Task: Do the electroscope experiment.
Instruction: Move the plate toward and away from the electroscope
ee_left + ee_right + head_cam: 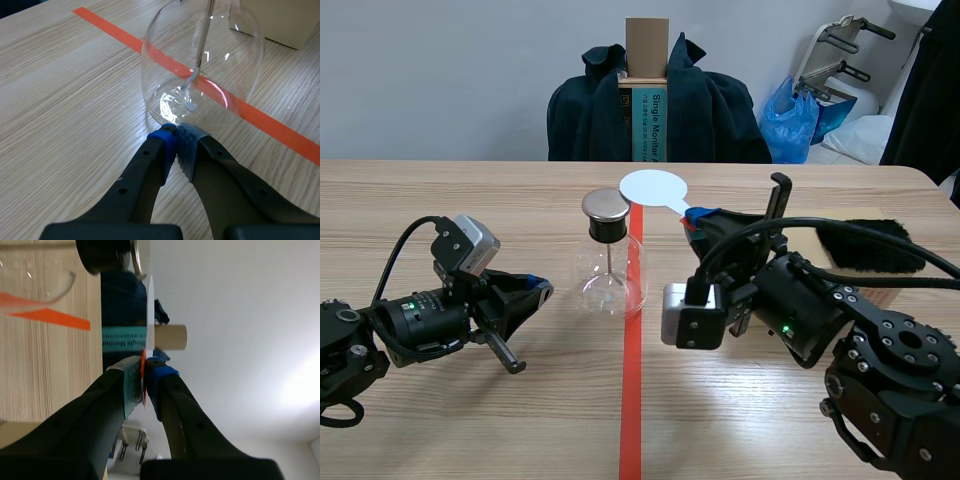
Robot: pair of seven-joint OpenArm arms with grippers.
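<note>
Clear glass flask (611,283), black stopper (607,229), white paddle (655,187)

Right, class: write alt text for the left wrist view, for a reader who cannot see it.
The left end effector, shut on nothing, points at the base of a glass flask standing on a wooden table; a metal rod hangs inside.

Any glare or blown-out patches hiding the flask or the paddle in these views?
Left wrist view: a bright reflection on the base of the flask, just ahead of the left gripper; the rod inside is readable. Right wrist view: the white paddle, edge-on in the right gripper, nearly merges with the bright wall. Scene view: even light, only small highlights on the flask.
</note>
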